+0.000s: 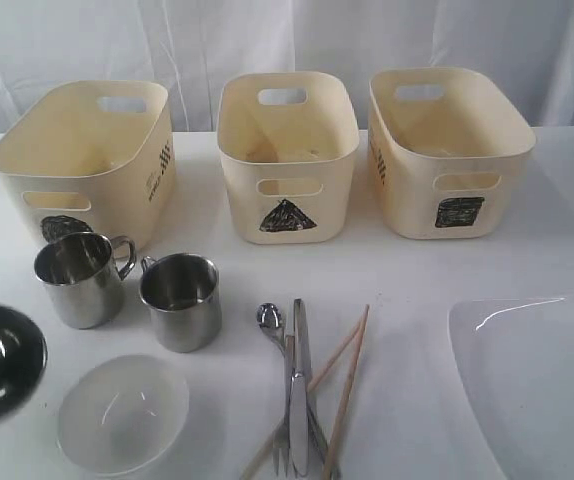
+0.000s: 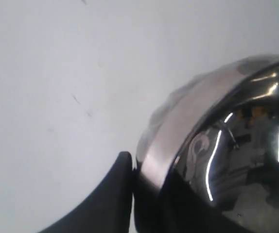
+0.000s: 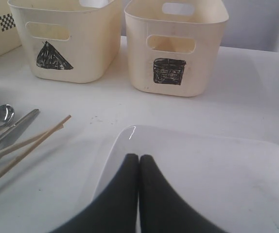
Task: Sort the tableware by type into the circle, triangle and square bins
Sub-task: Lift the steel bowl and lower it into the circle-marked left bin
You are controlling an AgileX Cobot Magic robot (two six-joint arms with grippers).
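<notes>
The steel bowl (image 1: 2, 362) is at the far left edge and looks blurred. In the left wrist view my left gripper (image 2: 149, 187) is shut on the steel bowl's rim (image 2: 188, 121), with one dark finger (image 2: 115, 194) outside the wall and the other inside. My right gripper (image 3: 139, 159) is shut and empty, over the near part of the large white square plate (image 3: 212, 179). Two steel mugs (image 1: 79, 278) (image 1: 180, 300) stand in front of the circle bin (image 1: 87, 160). The small white bowl (image 1: 122, 412) is near the front. Spoon (image 1: 270, 318), knife (image 1: 298, 390), fork (image 1: 281, 450) and chopsticks (image 1: 345, 392) lie together mid-table. Neither arm shows in the exterior view.
The triangle bin (image 1: 287, 150) and the square bin (image 1: 447, 145) stand in a row with the circle bin at the back, all looking empty. The square plate (image 1: 537, 380) fills the front right corner. A white curtain hangs behind the table.
</notes>
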